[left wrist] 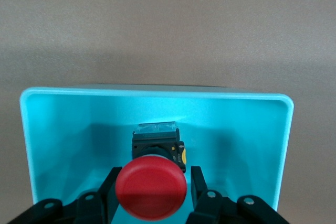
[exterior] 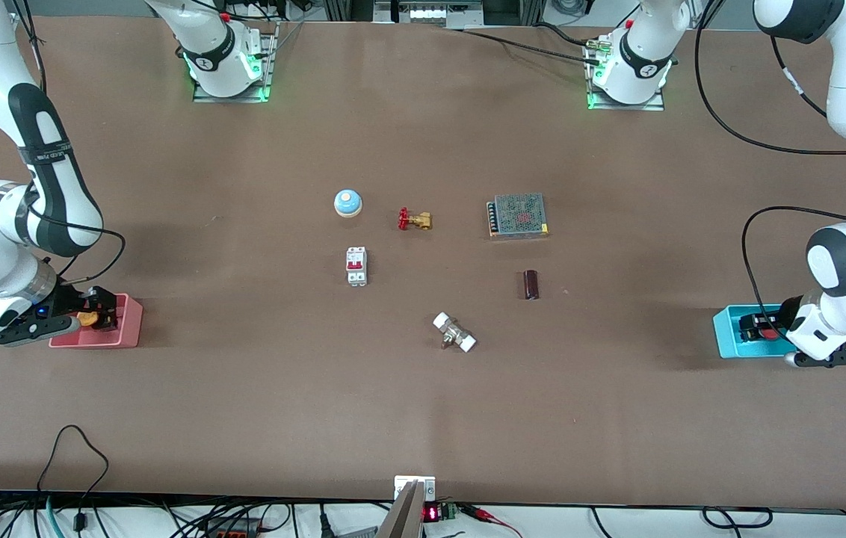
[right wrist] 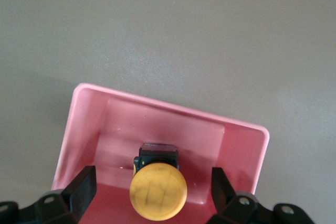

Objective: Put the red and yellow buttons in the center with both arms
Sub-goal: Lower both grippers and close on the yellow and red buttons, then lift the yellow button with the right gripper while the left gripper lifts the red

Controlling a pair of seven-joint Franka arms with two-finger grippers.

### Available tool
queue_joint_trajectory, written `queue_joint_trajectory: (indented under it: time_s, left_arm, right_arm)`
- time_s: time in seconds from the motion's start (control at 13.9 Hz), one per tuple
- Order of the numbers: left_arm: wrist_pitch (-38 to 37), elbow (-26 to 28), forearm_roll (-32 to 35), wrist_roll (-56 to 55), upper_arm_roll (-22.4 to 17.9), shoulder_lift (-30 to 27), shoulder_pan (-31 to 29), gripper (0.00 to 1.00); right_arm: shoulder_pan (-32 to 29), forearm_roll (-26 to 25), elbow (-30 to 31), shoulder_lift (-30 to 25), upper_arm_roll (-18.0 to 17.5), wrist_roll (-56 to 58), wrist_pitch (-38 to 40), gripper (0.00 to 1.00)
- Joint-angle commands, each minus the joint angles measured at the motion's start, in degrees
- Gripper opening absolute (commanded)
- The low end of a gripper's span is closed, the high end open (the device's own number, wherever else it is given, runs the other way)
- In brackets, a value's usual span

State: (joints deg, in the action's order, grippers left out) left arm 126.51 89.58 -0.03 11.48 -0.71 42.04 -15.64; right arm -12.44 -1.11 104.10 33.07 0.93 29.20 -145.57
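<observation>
red button [left wrist: 151, 187] inside the cyan bin [left wrist: 52, 129] at the left arm's end of the table, cap up on a black base with a small yellow mark on one side. left gripper [left wrist: 152, 195] down in the bin, fingers [left wrist: 107, 190] set narrow on either side of the red cap, still closing, not yet closed on it. in the front view, same button [exterior: 769, 331] glimpsed as a red spot in the bin [exterior: 729, 332] under the left gripper [exterior: 763, 329].

yellow button [right wrist: 158, 191] inside the pink bin [right wrist: 86, 124] at the right arm's end of the table, orange-yellow cap up on its black base. right gripper [right wrist: 152, 192] lowered over it, fingers [right wrist: 81, 187] spread wide, well apart from the cap on both sides. in the front view, yellow cap [exterior: 88, 319] just visible between the black fingers of the right gripper [exterior: 90, 314] at the pink bin [exterior: 128, 329].

center of the brown tabletop [exterior: 423, 418] between the two bins, holding neither button. spread there: a blue-and-white dome bell [exterior: 347, 202], beside it a brass valve [exterior: 415, 220] with a red handle, and a metal mesh-topped box [exterior: 518, 215] toward the left arm's end. nearer the front camera, a white breaker switch [exterior: 356, 266] with a red lever, a dark cylinder [exterior: 531, 285], and nearest of all a metal fitting [exterior: 454, 332] with white ends.
</observation>
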Motion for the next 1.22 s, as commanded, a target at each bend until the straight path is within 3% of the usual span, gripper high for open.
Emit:
queue_joint_trajectory:
  time_s: [0.0,0.29,0.72,0.86,1.15]
  left_arm:
    - [0.3,-0.5,-0.4,1.3,0.0,-0.1,0.2,0.57]
    - [0.4,-0.6,-0.6,1.3,0.0,-0.3,0.2,0.49]
    - [0.4,-0.7,-1.6,1.3,0.0,-0.5,0.3,0.26]
    - [0.4,-0.7,-1.5,1.3,0.0,-1.4,0.3,0.24]
    - [-3.8,2.0,-0.8,1.1,0.1,-11.7,0.4,0.21]
  right_arm:
    - [-0.6,0.5,0.4,0.2,-0.4,1.4,-0.9,0.89]
    - [-0.6,0.5,0.3,0.4,-0.4,2.7,-0.9,0.63]
    - [-0.6,0.2,0.2,0.4,-0.4,3.2,-0.9,0.42]
    - [-0.6,0.3,0.0,0.4,-0.4,4.5,-0.9,0.35]
    - [-0.5,0.3,-0.1,0.1,-0.4,4.9,-0.9,0.29]
